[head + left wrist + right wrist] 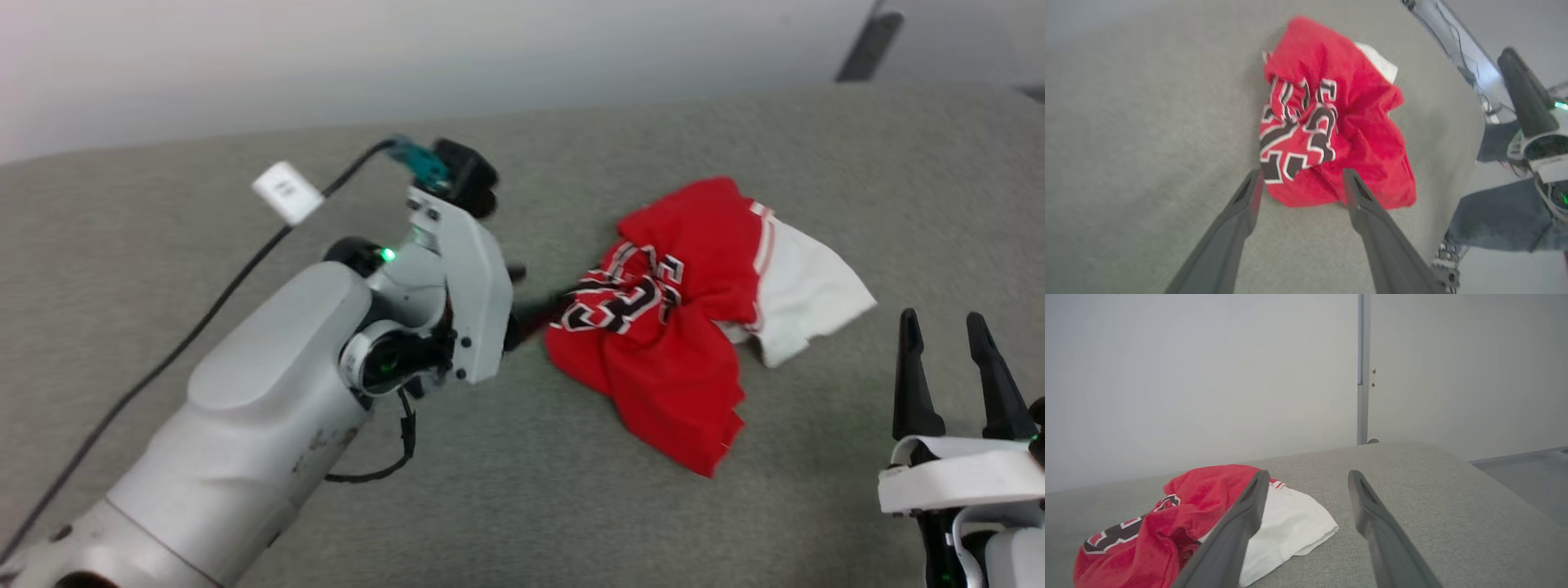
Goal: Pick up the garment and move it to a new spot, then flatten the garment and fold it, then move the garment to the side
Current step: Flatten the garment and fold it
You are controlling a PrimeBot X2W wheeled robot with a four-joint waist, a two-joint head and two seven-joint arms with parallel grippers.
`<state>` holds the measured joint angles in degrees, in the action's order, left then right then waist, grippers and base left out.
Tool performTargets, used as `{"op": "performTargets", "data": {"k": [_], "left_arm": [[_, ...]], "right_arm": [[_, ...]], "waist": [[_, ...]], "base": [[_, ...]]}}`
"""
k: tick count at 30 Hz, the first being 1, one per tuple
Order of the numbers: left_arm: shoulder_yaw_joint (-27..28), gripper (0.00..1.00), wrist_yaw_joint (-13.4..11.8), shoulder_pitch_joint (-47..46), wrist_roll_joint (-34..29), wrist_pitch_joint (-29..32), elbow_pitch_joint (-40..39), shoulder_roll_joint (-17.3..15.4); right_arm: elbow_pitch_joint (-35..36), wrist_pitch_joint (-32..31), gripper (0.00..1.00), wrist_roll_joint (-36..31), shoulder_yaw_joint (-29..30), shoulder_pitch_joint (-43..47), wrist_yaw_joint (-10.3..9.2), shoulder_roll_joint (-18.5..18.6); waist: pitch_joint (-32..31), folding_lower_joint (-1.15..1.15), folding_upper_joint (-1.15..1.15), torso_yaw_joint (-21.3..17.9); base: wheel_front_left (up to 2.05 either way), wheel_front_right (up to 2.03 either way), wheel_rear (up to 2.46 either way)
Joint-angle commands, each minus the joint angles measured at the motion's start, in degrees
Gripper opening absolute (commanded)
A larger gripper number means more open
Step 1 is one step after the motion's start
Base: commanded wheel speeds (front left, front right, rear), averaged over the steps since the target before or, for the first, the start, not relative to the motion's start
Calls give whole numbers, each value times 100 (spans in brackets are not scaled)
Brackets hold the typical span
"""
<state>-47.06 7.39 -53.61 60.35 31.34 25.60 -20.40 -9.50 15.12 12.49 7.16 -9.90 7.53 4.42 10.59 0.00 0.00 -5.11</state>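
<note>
While the garment [661, 343] is lying crumpled, I am seeing left gripper [1302, 174] gaping at its edge, right gripper [942, 320] gaping too

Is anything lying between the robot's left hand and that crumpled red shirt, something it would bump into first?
Nothing visible stands in the way. In the left wrist view the left hand is open, and its fingertips are already at the near edge of the red shirt, which lies on the grey fabric surface.
</note>
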Motion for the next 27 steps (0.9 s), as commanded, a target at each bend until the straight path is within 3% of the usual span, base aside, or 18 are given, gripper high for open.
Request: {"op": "performTargets", "data": {"k": [1, 6, 14, 15, 17, 18, 21, 27], "left_arm": [[-146, 100, 8, -63, 202, 283, 91, -45], [-553, 100, 9, -421, 903, 1208, 303, -181], [-844, 99, 9, -586, 1015, 992, 964, -233], [-857, 88, 9, -603, 1023, 937, 1025, -217], [-867, 7, 9, -615, 1115, 789, 1101, -195], [-889, 0, 9, -653, 1108, 714, 1115, -196], [-986, 0, 8, -851, 1092, 514, 1031, -378], [-1111, 0, 9, -1443, 842, 125, 1042, -1088]], "right_arm": [[14, 4, 100, 21, -16, -100, -8, -30], [53, 4, 100, 20, -43, -240, -8, -104], [86, 3, 100, 153, -97, -361, -8, -154], [81, 3, 100, 175, -100, -359, -8, -156], [81, 4, 100, 230, -82, -351, -8, -157], [79, 4, 100, 236, -61, -349, -8, -155], [63, 3, 100, 266, -42, -389, -8, -155], [64, 4, 100, 194, -70, -320, -8, -152]], "waist": [[535, 0, 0, -576], [815, 0, 0, -958], [1062, 0, 0, -1269], [1072, 0, 0, -1273], [1080, 0, 0, -1256], [1076, 0, 0, -1230], [1038, 0, 0, -1132], [864, 0, 0, -850]], "base": [[0, 0, 0], [0, 0, 0], [0, 0, 0], [0, 0, 0], [0, 0, 0], [0, 0, 0], [0, 0, 0], [0, 0, 0]]}}
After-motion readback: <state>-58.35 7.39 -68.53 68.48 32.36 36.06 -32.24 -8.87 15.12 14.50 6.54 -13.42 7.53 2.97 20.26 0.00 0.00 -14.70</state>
